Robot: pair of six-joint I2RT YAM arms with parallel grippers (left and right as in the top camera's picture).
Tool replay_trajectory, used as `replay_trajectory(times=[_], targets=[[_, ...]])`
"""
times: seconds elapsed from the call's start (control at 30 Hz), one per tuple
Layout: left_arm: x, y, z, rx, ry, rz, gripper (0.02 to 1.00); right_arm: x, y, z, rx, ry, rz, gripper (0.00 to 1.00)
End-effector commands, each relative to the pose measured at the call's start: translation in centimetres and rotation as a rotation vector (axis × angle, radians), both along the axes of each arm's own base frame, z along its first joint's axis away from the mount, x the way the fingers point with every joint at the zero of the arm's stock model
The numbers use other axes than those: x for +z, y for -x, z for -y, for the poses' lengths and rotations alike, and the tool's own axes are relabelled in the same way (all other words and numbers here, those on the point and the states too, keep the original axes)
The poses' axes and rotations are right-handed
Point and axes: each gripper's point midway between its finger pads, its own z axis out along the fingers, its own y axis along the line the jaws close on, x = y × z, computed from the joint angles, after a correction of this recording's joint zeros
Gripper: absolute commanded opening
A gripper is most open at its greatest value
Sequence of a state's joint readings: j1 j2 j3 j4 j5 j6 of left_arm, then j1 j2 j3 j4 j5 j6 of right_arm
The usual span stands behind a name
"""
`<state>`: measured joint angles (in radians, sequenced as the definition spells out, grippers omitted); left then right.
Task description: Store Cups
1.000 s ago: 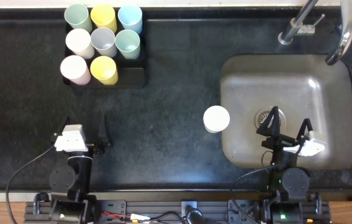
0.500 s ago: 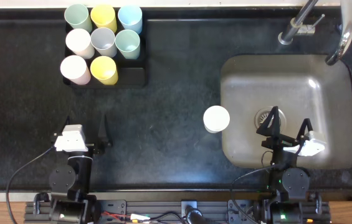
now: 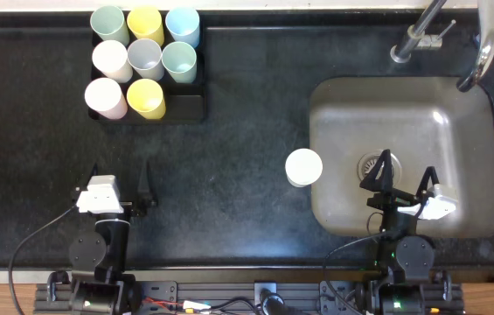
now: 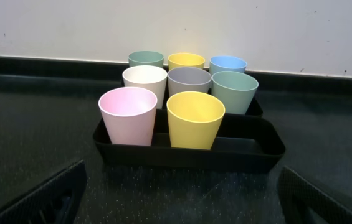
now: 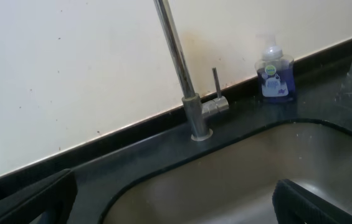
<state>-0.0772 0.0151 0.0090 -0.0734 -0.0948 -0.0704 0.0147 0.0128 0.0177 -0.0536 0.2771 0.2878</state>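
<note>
**Q:** Where does the lone white plastic cup [image 3: 303, 166] stand?
**A:** On the dark speckled counter [image 3: 247, 140], just beside the rim of the steel sink [image 3: 456, 114] and well apart from the black rectangular tray [image 3: 191, 107], which holds eight pastel cups [image 3: 145, 59].
**Q:** And the arms?
**A:** The left end effector [image 3: 121, 179] is spread, facing the tray. The right end effector [image 3: 402, 175] is spread above the sink.

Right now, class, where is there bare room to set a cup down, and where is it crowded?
Bare counter stretches between the tray and the sink, plus the tray's corner slot beside the nearer yellow cup. The tray's other slots are all filled; a white cup stands by the sink's rim.
</note>
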Motion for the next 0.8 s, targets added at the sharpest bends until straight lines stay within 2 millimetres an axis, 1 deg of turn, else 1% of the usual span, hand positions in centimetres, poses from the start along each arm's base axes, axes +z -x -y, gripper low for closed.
replay_trajectory(times=[0.03, 0.23, 0.33, 0.4, 0.47, 0.57, 0.63, 0.67, 0.73, 0.8], targets=[[0.2, 0.1, -0.2, 0.009, -0.022, 0.008, 0.998, -0.4, 0.0, 0.1, -0.006, 0.0, -0.003, 0.998], [0.2, 0.1, -0.2, 0.009, -0.022, 0.009, 0.998, 0.2, 0.1, -0.1, 0.004, -0.001, -0.002, 0.996], [0.2, 0.1, -0.2, 0.009, -0.022, 0.008, 1.0, 0.9, 0.7, -0.3, 0.014, -0.002, -0.076, 0.998], [0.2, 0.1, -0.2, 0.009, -0.022, 0.008, 0.996, 2.2, 1.1, -0.9, 0.046, -0.001, -0.141, 0.996], [0.2, 0.1, -0.2, 0.009, -0.022, 0.009, 0.998, 4.4, 1.1, -1.2, 0.055, 0.002, -0.191, 0.998], [0.2, 0.1, -0.2, 0.008, -0.022, 0.008, 0.998, 8.2, -0.1, -1.5, 0.066, 0.016, -0.288, 0.996], [0.2, 0.1, -0.2, 0.009, -0.022, 0.008, 0.998, 10.4, -1.7, -2.0, 0.092, 0.094, -0.393, 0.996], [0.2, 0.1, -0.2, 0.009, -0.022, 0.008, 0.998, 11.1, -2.6, -2.4, 0.116, 0.142, -0.463, 0.996], [0.2, 0.1, -0.2, 0.008, -0.022, 0.009, 0.998, 11.6, -4.0, -3.6, 0.186, 0.251, -0.634, 0.998], [0.2, 0.1, -0.2, 0.009, -0.022, 0.008, 1.0, 11.2, -5.1, -5.2, 0.287, 0.387, -0.818, 0.998]])
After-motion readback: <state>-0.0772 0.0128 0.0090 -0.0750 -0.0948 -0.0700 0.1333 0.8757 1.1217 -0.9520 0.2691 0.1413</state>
